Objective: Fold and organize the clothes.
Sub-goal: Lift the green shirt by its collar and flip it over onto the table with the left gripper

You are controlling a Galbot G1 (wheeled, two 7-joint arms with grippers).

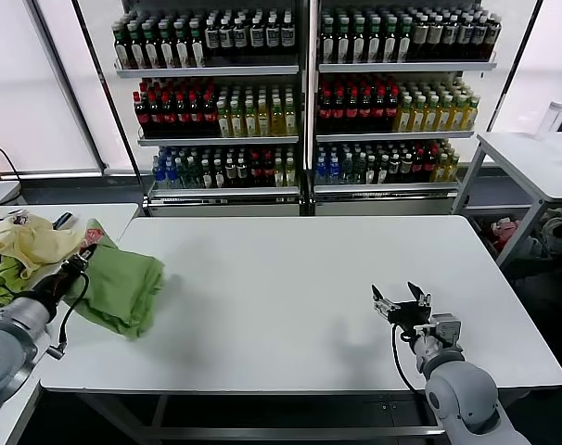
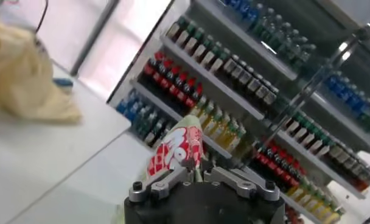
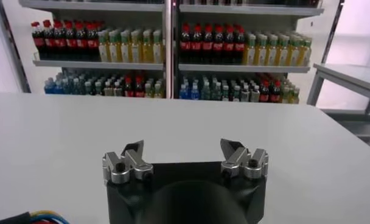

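The light green shirt hangs bunched in a heap over the left edge of the white table. My left gripper is shut on a fold of it at the heap's left side. In the left wrist view, the red-and-white chest print sticks up from between the shut left gripper. Over the table's near right part, my right gripper stands open and holds nothing. The right wrist view shows the right gripper spread wide above bare table.
A pale yellow garment and a darker green cloth lie on the side table at the left. Shelves of bottles fill the back. Another white table stands at the far right.
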